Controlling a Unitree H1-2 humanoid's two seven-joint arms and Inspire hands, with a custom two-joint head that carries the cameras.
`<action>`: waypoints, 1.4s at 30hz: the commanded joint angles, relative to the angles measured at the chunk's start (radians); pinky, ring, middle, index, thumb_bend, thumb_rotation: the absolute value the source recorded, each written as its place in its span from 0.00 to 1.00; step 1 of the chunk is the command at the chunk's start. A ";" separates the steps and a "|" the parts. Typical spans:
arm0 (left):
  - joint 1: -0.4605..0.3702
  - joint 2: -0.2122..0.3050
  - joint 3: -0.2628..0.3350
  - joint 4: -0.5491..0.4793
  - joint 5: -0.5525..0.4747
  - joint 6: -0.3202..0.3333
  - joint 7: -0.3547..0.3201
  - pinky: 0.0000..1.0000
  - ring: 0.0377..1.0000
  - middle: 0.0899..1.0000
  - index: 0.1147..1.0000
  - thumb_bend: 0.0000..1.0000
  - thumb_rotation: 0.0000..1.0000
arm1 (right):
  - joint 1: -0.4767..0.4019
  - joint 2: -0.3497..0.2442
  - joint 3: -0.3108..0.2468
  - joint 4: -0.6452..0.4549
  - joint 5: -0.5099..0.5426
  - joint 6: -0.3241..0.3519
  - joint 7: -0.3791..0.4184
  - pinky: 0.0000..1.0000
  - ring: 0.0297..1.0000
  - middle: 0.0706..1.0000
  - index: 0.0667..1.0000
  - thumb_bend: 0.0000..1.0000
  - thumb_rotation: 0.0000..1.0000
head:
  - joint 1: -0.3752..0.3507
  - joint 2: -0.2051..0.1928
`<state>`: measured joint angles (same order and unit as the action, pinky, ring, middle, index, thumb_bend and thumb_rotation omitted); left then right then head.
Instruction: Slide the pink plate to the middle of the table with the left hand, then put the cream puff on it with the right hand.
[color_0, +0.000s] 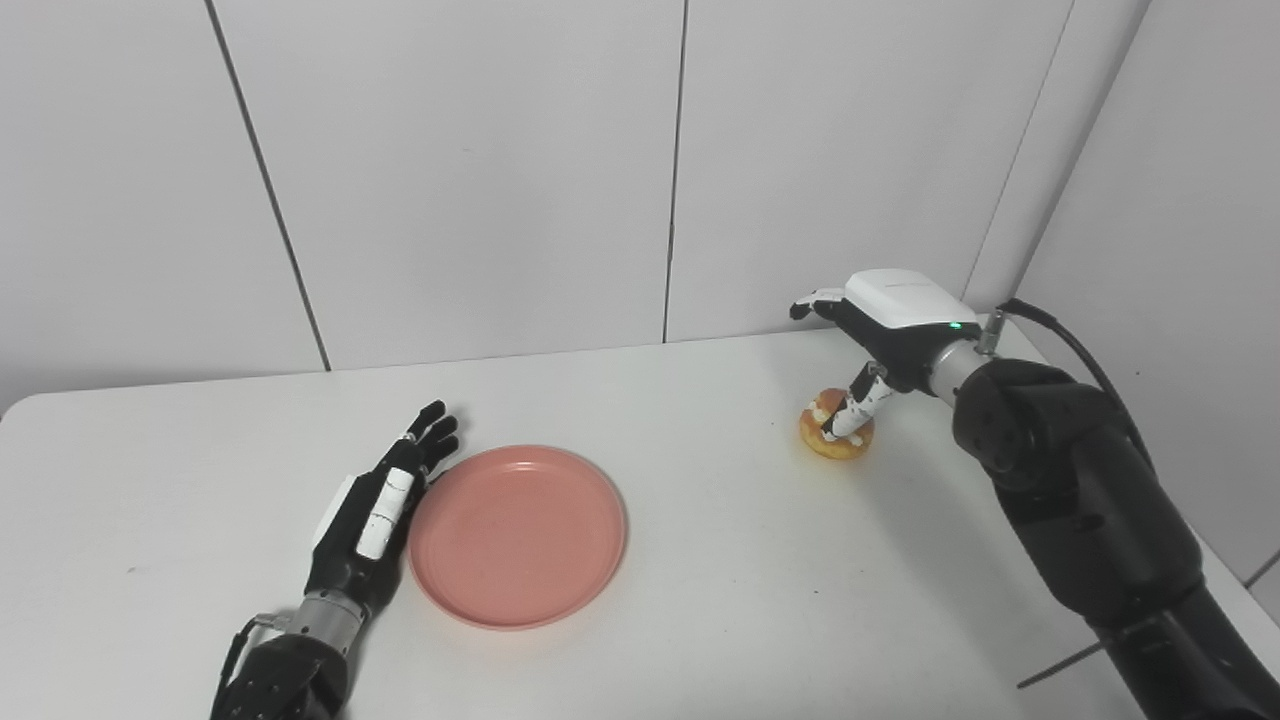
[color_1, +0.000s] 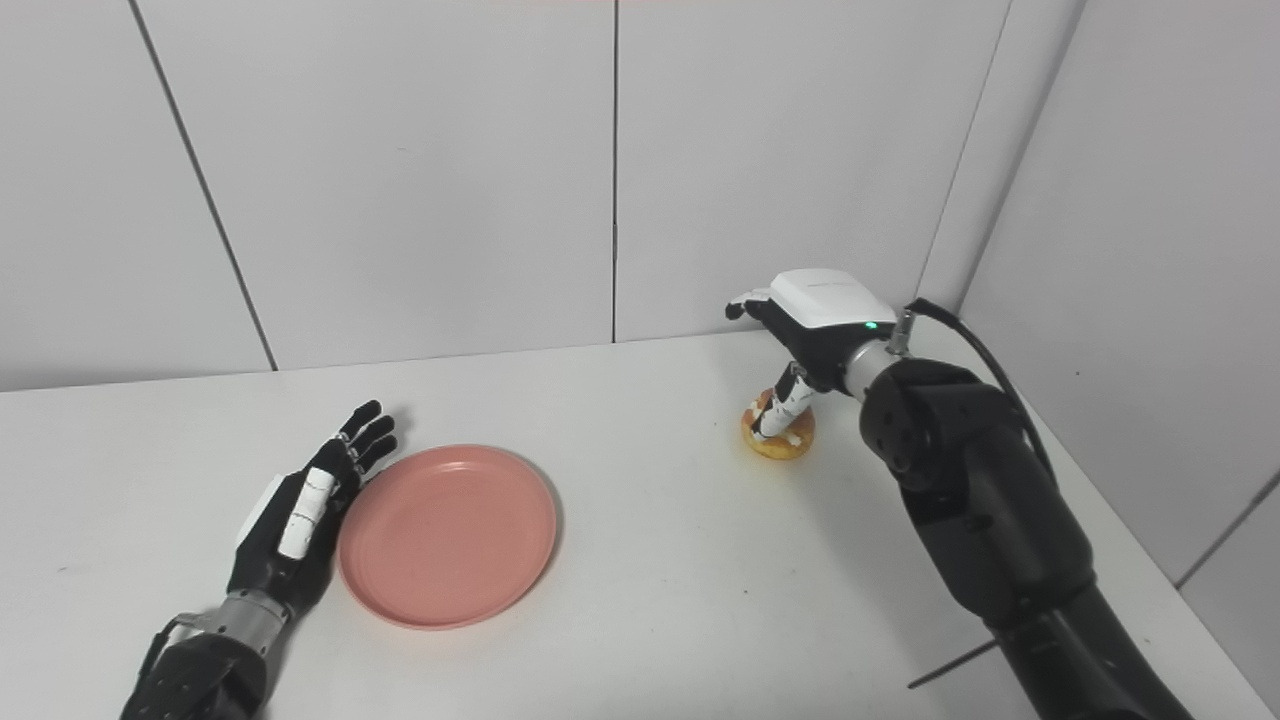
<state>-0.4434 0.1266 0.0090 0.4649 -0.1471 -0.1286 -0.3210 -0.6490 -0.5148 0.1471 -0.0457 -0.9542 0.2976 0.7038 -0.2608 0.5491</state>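
The pink plate (color_0: 517, 535) lies flat on the white table (color_0: 720, 600), left of centre. My left hand (color_0: 375, 510) rests open on the table, palm side against the plate's left rim, fingers stretched toward the wall. The cream puff (color_0: 832, 443) sits on the table at the far right, near the back edge. My right hand (color_0: 890, 320) hovers just over it, open, with the thumb reaching down onto the puff's top and the other fingers (color_0: 812, 303) held out level to the left. Part of the puff is hidden behind the thumb.
White wall panels (color_0: 480, 180) close off the table at the back and on the right. My right forearm (color_0: 1080, 500) stretches along the table's right side. Bare tabletop separates the plate (color_1: 447, 535) from the puff (color_1: 775, 443).
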 joint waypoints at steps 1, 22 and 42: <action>0.060 -0.020 -0.017 0.028 0.006 0.020 0.005 0.85 0.95 0.94 0.91 0.96 0.84 | -0.064 -0.031 0.010 0.020 -0.003 0.020 -0.004 0.63 0.83 0.88 0.80 1.00 0.13 | 0.002 0.001; 0.065 -0.019 -0.040 0.007 0.027 0.025 0.016 0.83 0.94 0.93 0.92 0.99 0.83 | -0.183 -0.034 0.134 0.325 0.067 0.018 -0.026 0.53 0.69 0.81 0.82 1.00 0.15 | 0.011 0.010; 0.062 -0.022 -0.045 0.013 0.023 0.021 0.017 0.83 0.94 0.93 0.92 1.00 0.84 | -0.194 -0.063 0.185 0.394 0.084 -0.011 -0.069 0.56 0.74 0.85 0.82 1.00 0.14 | 0.015 0.009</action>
<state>-0.4337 0.1259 -0.0197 0.4431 -0.1257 -0.1269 -0.2999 -0.7969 -0.5380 0.3403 0.3640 -0.8732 0.3008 0.6671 -0.2470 0.5584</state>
